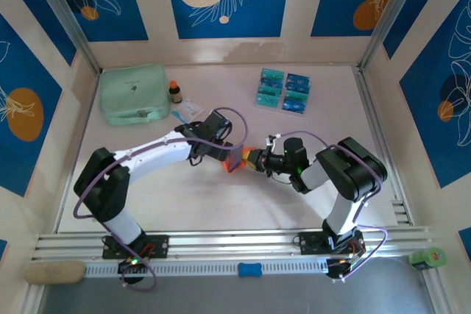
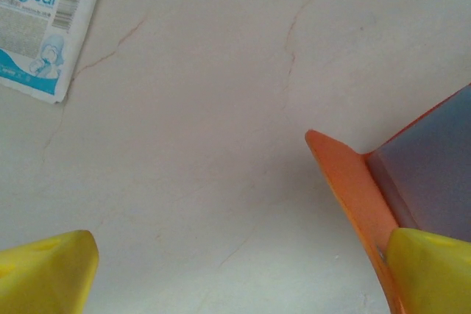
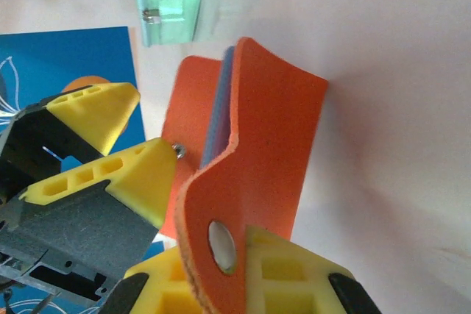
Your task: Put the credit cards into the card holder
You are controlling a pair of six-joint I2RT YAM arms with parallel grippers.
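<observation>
Noted at table's (image 1: 221, 211) far left corner: mint-green pouch (image 1: 132, 93), small bottle (image 1: 175, 92) and white-and-blue packet (image 2: 44, 27) just beside. Mid-table: left gripper (image 1: 219, 151), jaws spread wide, one fingertip at edge of card holder (image 1: 235, 159). Card holder orange, partly unfolded, flap pinched in closed right gripper (image 1: 255, 159). Near far edge, right of centre: credit cards (image 1: 283, 90), teal and blue, in rows, well apart from card holder.
</observation>
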